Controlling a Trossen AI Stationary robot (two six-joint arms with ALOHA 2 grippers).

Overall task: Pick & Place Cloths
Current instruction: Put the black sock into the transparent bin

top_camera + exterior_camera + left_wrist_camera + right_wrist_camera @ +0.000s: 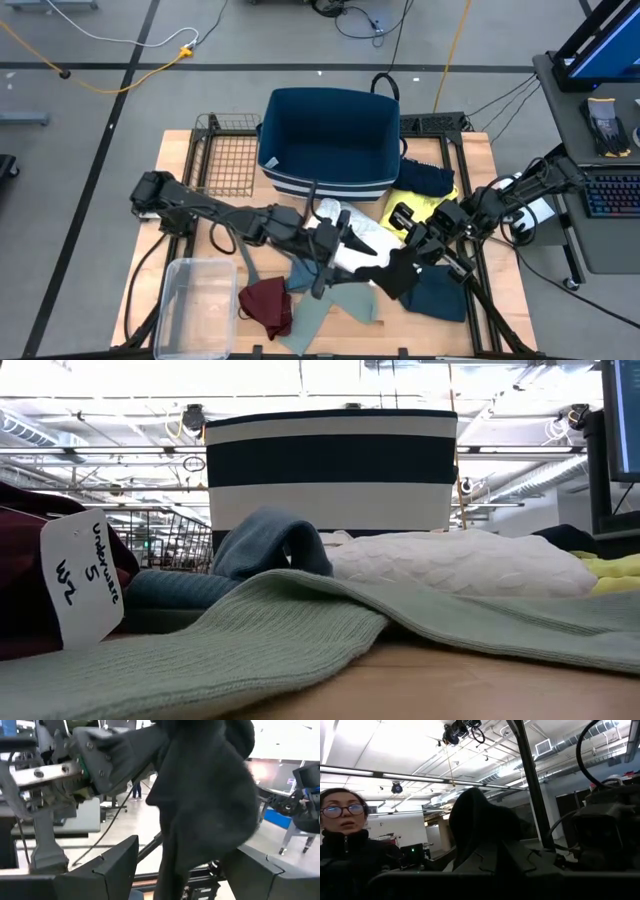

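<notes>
My cloths are small soft garments heaped on the front half of the worktop [180, 150], before the navy bin [330, 140] with its white stripes. A white quilted cloth [350, 232] lies near the middle of the heap, a yellow cloth [425, 205] to the right of it beside the bin, and a navy cloth [430, 178] just behind the yellow one. A maroon cloth [265, 303] sits at the front beside the clear plastic tub [195, 300], with a grey-green cloth [325, 310] spread flat next to it and a dark teal cloth [440, 292] at the right. From table height the grey-green knit fills the foreground, a blue cloth [270, 540] arches up behind it, and a white tag [82, 575] hangs on the maroon one.

The black cloth [400, 270] is off the heap. My right jaws [412, 250] are fully closed on it, and it bunches up in front of my right wrist camera and drapes down over the teal one. My left jaws [352, 248] stand wide, reached in over the white cloth close to the right ones. From my left wrist the black fabric hangs straight down between my two fingers [112, 865]; I cannot tell whether they touch it.

A person [345, 845] in glasses and a dark top shows beyond the worktop.
</notes>
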